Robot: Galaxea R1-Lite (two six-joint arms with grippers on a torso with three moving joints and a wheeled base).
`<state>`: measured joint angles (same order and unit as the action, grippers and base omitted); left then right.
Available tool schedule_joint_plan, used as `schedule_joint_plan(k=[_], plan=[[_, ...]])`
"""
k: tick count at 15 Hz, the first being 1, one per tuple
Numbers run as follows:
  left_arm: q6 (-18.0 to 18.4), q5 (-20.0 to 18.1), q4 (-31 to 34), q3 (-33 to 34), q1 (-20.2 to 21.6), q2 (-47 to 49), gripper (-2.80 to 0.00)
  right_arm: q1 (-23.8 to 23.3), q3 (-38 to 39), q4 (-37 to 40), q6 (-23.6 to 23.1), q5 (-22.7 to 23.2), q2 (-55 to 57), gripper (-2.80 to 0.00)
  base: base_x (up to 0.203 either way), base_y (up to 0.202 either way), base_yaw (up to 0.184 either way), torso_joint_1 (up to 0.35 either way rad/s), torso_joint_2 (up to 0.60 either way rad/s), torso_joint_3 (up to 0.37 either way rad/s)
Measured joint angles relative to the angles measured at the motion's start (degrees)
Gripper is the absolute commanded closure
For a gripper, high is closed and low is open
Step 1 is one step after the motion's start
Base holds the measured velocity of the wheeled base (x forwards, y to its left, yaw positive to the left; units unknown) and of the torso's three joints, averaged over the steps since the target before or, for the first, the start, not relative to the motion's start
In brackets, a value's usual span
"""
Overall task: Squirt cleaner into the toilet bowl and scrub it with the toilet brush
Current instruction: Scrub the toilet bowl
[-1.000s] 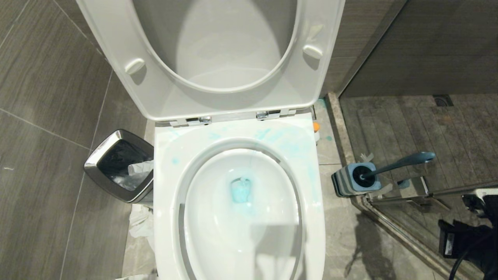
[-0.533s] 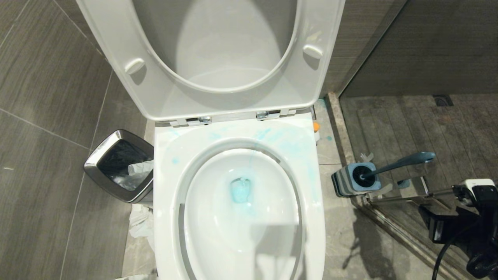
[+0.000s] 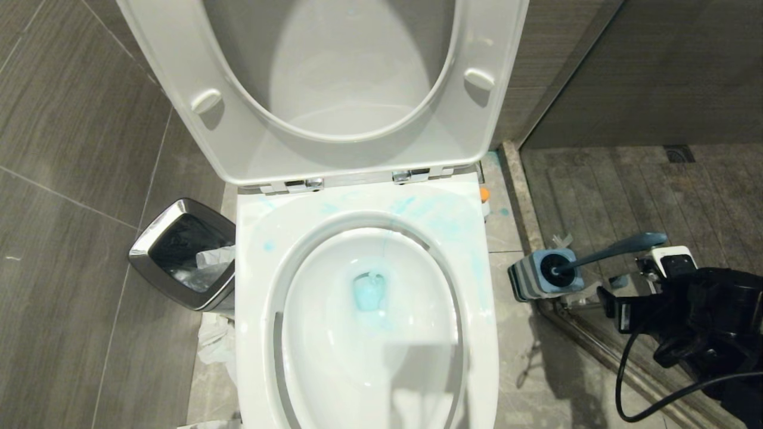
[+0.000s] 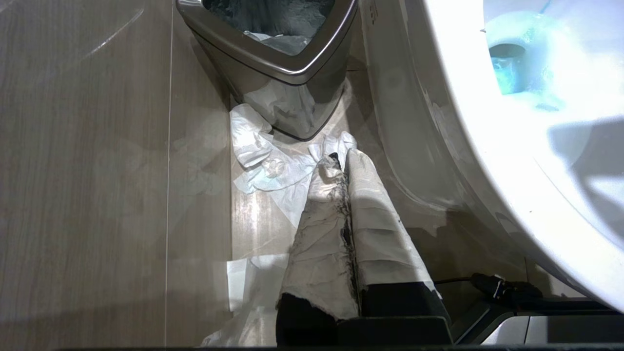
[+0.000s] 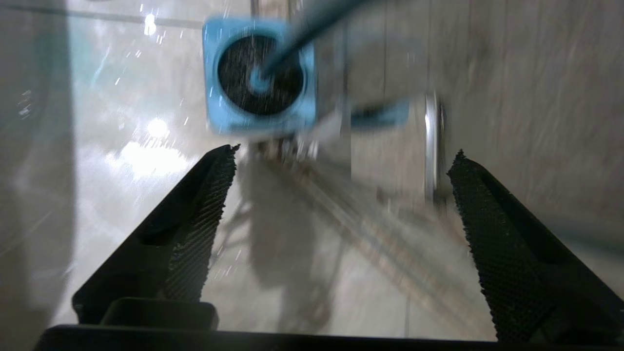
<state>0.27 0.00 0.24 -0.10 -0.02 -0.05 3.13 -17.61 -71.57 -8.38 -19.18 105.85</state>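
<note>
- Left of the toilet bowl (image 3: 483, 333): a steel waste bin (image 3: 179, 253) on the grey tile floor (image 3: 71, 298), crumpled tissue (image 4: 263, 161) at its base. The left gripper (image 4: 336, 168), fully closed and empty, sits low beside it.
- Toilet bowl: seat raised; cleaner (image 3: 368, 293) tints the water and smears the rim.
- Right of the toilet bowl: the toilet brush (image 3: 617, 247) stands in its holder (image 3: 539, 277), handle slanting away from the bowl. The right gripper (image 3: 641, 289), spread wide and empty, sits beside the handle, the nearer arm.

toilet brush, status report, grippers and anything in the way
Right gripper open, near toilet brush, not gripping. Left gripper shut, parked by waste bin. Brush in its holder; nothing between.
</note>
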Motion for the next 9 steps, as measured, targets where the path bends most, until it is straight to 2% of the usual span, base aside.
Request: schedule_joint_plan(k=[2,9], plan=[[0.00,0.00,0.00,0.00,0.02,0.00,0.00,-0.05,-3.12,-2.35,-2.99,0.50,3.23,-2.80,0.000,0.000,0.000,0.000,0.00,0.000],[-0.02,0.00,0.01,0.00,0.00,0.00,0.00,-0.08,-12.00,-4.76,-8.49,1.77,9.21,-2.80,0.000,0.000,0.000,0.000,0.00,0.000]])
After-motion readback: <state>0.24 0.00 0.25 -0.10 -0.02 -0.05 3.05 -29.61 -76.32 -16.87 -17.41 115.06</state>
